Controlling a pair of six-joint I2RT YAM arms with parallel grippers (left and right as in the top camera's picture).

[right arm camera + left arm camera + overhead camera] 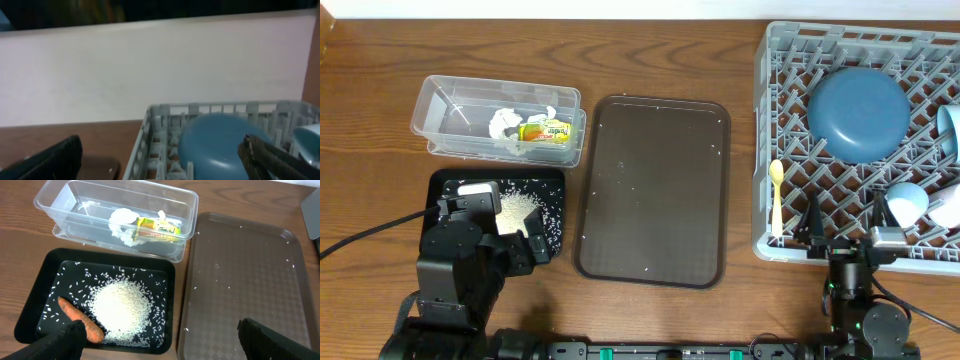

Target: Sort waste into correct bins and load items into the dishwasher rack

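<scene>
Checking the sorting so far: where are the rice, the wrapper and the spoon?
rice (120, 307), left wrist view, middle of the heap.
wrapper (157, 229), left wrist view, printed face.
spoon (777, 203), overhead view, mid-handle.

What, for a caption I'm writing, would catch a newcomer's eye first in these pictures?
The big grey dishwasher rack on the right, with a dark blue plate resting in it. Next, the heap of white rice and an orange-brown stick in the black tray at front left, beside the brown serving tray in the middle.

Leftward, tub behind rice tray (serving tray centre), rack right.
</scene>
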